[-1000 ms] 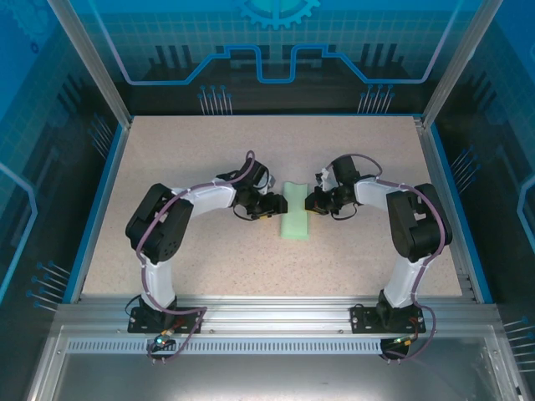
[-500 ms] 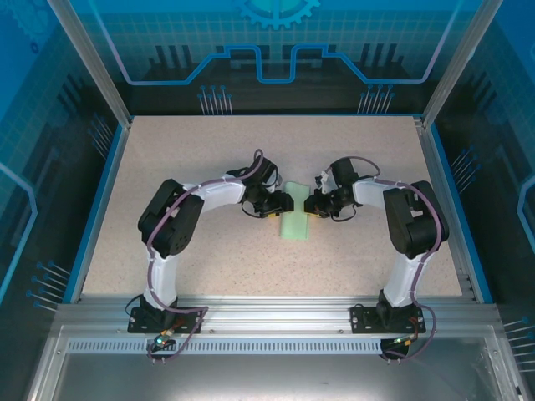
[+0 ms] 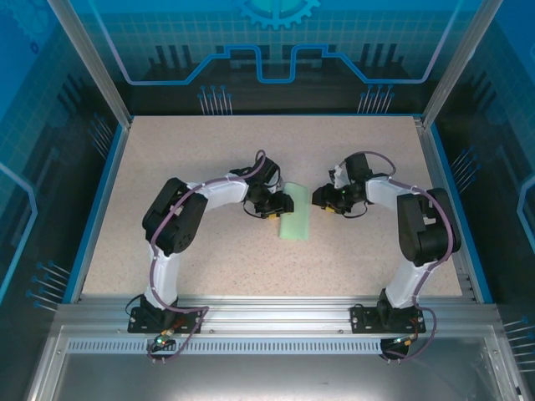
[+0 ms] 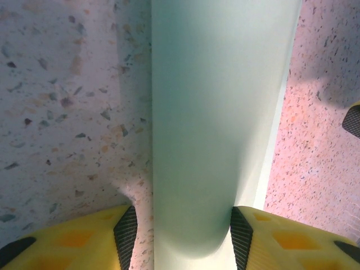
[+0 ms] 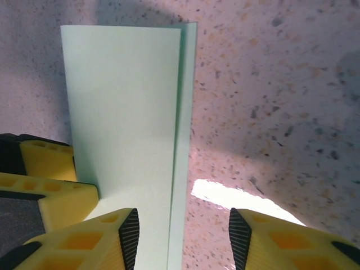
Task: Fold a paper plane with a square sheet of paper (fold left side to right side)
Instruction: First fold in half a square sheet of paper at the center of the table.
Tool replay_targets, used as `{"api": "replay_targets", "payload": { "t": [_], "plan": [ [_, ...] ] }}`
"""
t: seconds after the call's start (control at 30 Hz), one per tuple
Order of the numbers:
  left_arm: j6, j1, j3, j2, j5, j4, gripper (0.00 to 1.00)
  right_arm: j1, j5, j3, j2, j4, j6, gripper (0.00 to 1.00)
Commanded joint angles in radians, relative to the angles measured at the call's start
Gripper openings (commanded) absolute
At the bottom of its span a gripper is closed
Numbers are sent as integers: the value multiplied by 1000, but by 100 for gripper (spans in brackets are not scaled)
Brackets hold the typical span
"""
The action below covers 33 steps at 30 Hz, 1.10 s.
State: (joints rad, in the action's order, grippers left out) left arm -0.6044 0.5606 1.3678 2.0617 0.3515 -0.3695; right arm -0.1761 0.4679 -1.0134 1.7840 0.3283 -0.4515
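Note:
The square sheet of paper [image 3: 295, 225] lies mid-table, folded in half into a narrow pale mint strip. My left gripper [image 3: 282, 205] is over its upper left part. In the left wrist view the jaws [image 4: 183, 236] straddle the rounded fold of the paper [image 4: 219, 101]. The right pad [image 4: 241, 236] touches it, and a sliver of table shows beside the left pad [image 4: 126, 233]. My right gripper [image 3: 318, 197] stands just right of the strip, open. Its wrist view shows the gripper [image 5: 184, 236] with one pad [image 5: 129, 233] above the paper [image 5: 124, 101] and the other over bare table.
The speckled beige table [image 3: 209, 150] has a blue rim and metal frame posts at its corners. The left gripper's yellow fingers [image 5: 45, 180] show at the left of the right wrist view. The right gripper's dark fingertip [image 4: 353, 121] shows at the left wrist view's right edge.
My right gripper has opened and drawn back to the right off the paper. My left gripper has moved right onto the strip's upper part and narrowed a little.

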Motion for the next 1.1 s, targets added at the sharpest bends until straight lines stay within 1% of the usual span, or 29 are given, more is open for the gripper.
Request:
{"api": "replay_targets", "payload": {
  "t": [0.0, 0.37, 0.67, 1.07],
  "plan": [
    [-21, 8, 24, 38, -23, -40, 52, 7, -46, 15, -8, 69, 22, 49],
    [-28, 24, 88, 58, -18, -97, 56, 7, -51, 16, 29, 80, 22, 46],
    [-32, 32, 123, 77, -18, -120, 56, 4, -45, 12, 37, 77, 24, 46],
    [-5, 47, 177, 120, -20, -169, 56, 0, -41, 7, 28, 85, 29, 46]
  ]
}}
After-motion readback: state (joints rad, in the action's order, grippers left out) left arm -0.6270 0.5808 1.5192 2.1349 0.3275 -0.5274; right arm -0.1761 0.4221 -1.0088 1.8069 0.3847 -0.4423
